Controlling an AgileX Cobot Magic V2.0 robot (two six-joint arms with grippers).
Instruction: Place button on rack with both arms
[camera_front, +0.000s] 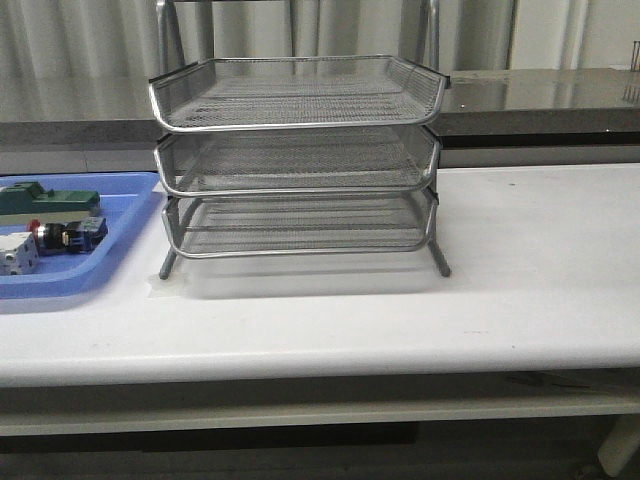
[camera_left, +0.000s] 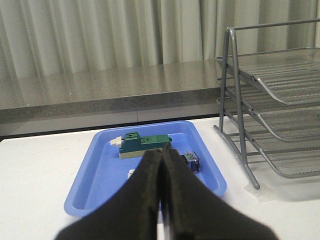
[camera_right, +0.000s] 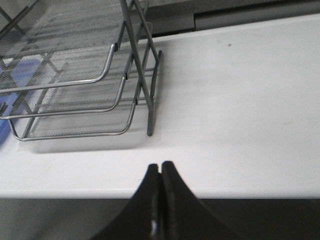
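In the front view neither arm shows; the rack stands mid-surface with its three mesh tiers bare, and the button lies on its side in the blue tray just beside the rack's foot, between a white block and a green block. In the left wrist view the left fingers are clenched together on nothing, held back over the tray; the button peeks out just beyond one fingertip, mostly hidden, with the green block farther ahead. In the right wrist view the right fingers are likewise pressed together and empty, over the surface edge, the rack's corner ahead and to one side, the button out of sight. The button looks rigid, light and apt to roll; pinching across its squarer black-and-blue body should hold better than the smooth domed head
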